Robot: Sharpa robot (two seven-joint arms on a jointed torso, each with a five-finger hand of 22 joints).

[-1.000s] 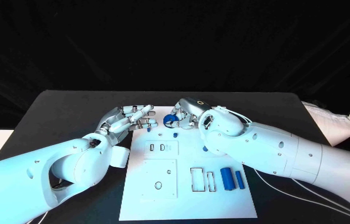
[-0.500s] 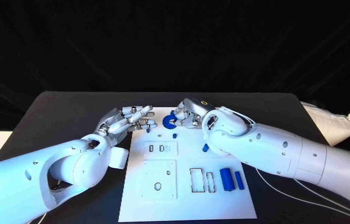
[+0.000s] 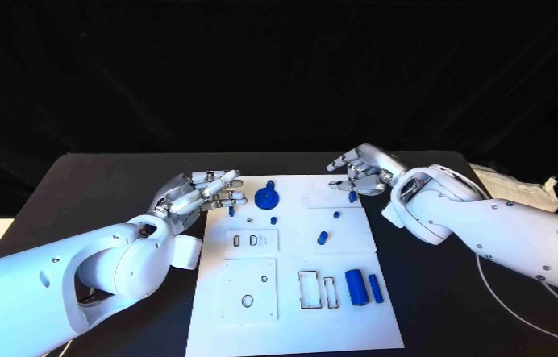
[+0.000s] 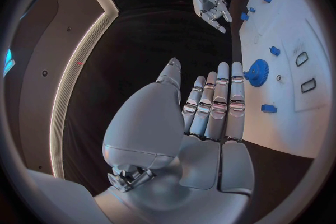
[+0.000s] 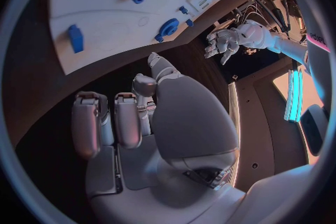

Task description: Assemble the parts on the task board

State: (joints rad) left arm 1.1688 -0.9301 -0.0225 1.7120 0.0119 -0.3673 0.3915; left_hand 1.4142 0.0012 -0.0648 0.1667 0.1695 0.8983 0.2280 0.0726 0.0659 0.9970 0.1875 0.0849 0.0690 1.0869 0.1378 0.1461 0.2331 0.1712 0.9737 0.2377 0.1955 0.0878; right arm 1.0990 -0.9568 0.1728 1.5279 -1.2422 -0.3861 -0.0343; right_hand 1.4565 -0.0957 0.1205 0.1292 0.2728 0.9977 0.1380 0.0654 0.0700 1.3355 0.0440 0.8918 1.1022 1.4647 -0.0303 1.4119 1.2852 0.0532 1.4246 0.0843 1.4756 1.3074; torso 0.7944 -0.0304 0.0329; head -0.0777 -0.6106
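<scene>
The white task board (image 3: 291, 309) lies in the middle of the black table. A blue gear (image 3: 266, 200) sits near its far edge, also seen as the gear (image 4: 257, 73) and the gear (image 5: 168, 27). Small blue parts (image 3: 323, 238) are scattered over the far half. A blue cylinder (image 3: 357, 286) and a thin blue bar (image 3: 374, 288) lie at the near right. My left hand (image 3: 200, 192) hovers at the board's far left corner, fingers (image 4: 218, 95) stretched out and holding nothing. My right hand (image 3: 363, 172) is at the far right corner, fingers apart and empty.
The board has rectangular slots (image 3: 314, 288) beside the cylinder and a square plate with an oval hole (image 3: 247, 300) at the near left. Black table (image 3: 105, 188) surrounds the board. A white cable (image 3: 483, 272) runs under my right arm.
My right hand has let go of the blue gear and pulled away to the right. The gear now rests on the board. My left hand has barely moved.
</scene>
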